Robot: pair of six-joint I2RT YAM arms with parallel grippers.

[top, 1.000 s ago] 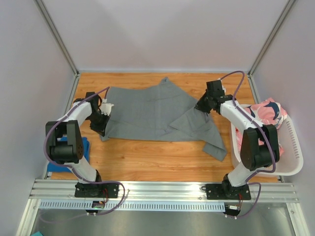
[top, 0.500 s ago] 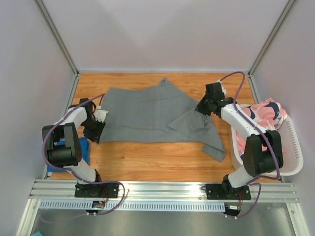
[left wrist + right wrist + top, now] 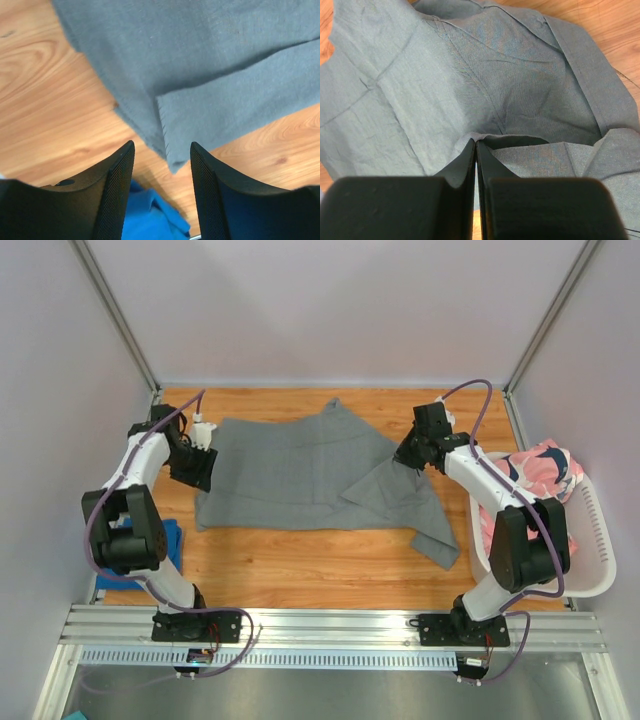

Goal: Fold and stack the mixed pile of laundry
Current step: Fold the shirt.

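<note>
Grey cloth (image 3: 300, 475) lies spread across the table's (image 3: 330, 560) middle, long axis left to right; left gripper (image 3: 161, 147) hangs part-open, empty, over its left edge, right gripper (image 3: 476, 145) pinches its right fold

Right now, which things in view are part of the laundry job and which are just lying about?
Job:
- grey cloth, pinched by the right gripper
- blue cloth
- pink patterned cloth
- left gripper, open above the grey cloth's corner

Lying about:
- white basket, holding the pink patterned cloth
- wooden table
- metal rail
</note>
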